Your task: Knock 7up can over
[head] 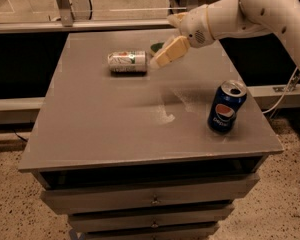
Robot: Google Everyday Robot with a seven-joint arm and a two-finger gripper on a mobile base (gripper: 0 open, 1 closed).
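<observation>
The 7up can already lies on its side on the table, toward the table's far edge and a little left of its middle, its silver top pointing left. By my reading the knock is done, and the step in hand is the finish. The next move calls only for lifting the arm up and away from the table without nudging the can into a roll.

The gripper hangs well above the table's far middle, its cream tip angled down toward the can's right end. It is clear of the can, but how wide it stands I cannot tell. It has no hold of the can.

A Pepsi can stands upright near the table's right edge, well apart from both.
</observation>
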